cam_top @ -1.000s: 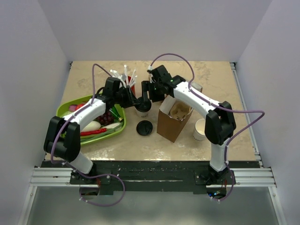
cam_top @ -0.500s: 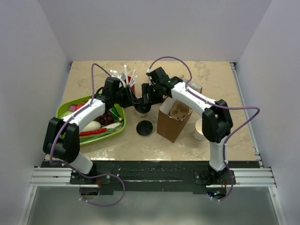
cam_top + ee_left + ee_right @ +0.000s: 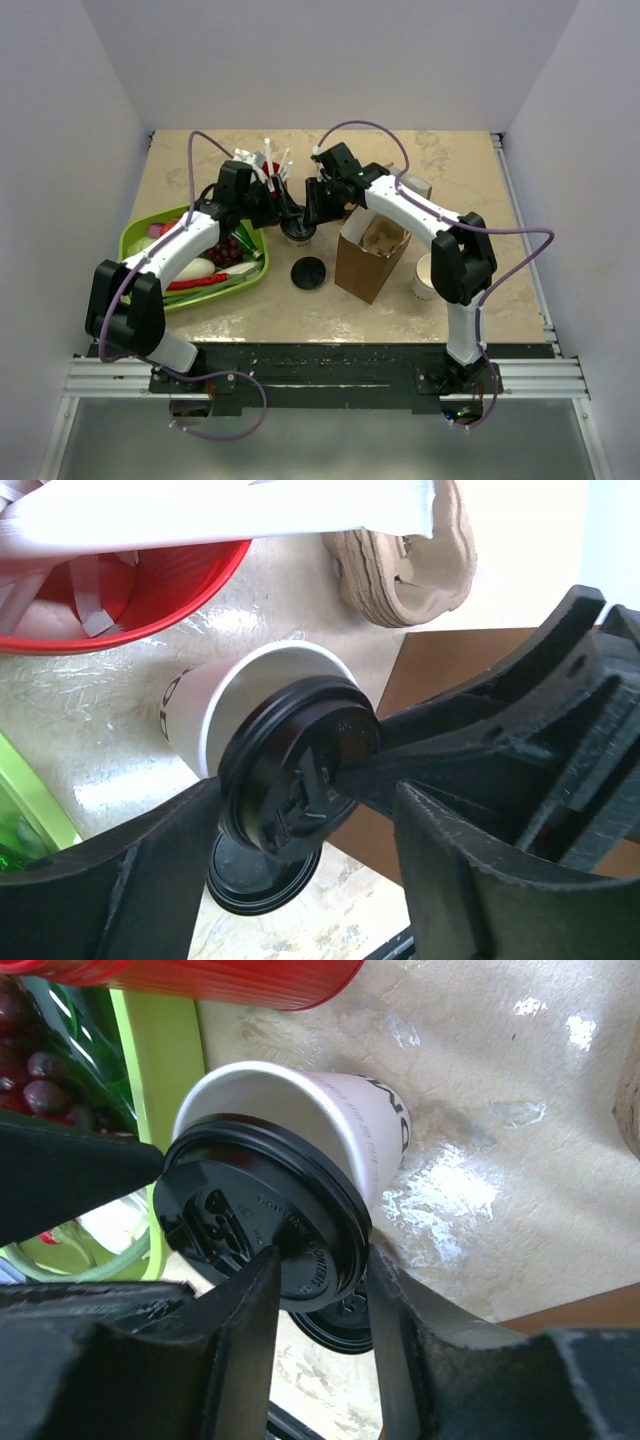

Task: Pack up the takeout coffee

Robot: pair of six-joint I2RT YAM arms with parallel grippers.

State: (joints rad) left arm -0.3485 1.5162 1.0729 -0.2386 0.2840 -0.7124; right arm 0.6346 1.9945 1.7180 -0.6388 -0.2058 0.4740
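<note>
The green tray [image 3: 140, 232] at far left plays no part. Left gripper [image 3: 305, 805]: jaws stand open, one on each side of the black sip lid, exerting no grip. The takeout coffee [image 3: 215, 720] stands on the worktop below both grippers, near the loose lid [image 3: 308, 272]. Right gripper [image 3: 320, 1290]: jaws closed on the lid rim, so this arm appears to hold only the lid. The open brown bag [image 3: 362, 265] stands just right, the likely destination.

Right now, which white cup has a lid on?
Neither: the lid is not yet on the cup left of the brown bag; the bare cup right of it has none.
</note>
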